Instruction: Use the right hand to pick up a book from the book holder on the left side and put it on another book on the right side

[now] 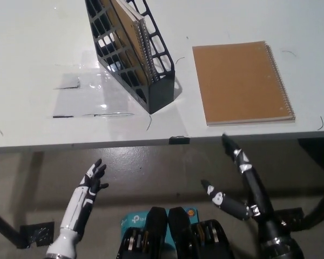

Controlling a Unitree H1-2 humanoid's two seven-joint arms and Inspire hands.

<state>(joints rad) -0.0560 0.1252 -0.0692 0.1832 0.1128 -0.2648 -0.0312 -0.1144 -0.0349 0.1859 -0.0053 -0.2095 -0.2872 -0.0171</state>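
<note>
Table: white; it filled the upper part of the view.
Spiral notebook: brown cover; lay flat on the table's right side, binding to the right.
Book holder: black lattice; stood left of that notebook, apart from it.
Book: brown, spiral-bound; stood inside the holder.
Right hand: black; fingers spread, empty, below the table edge.
Left hand: white; fingers apart, empty, at lower left.

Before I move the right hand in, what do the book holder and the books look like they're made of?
Book holder: looks like black moulded plastic, matte, with lattice cut-outs. Book in the holder and flat book: brown kraft-like card covers, matte, with metal-looking spiral binding. Table: smooth white, slightly glossy.
</note>
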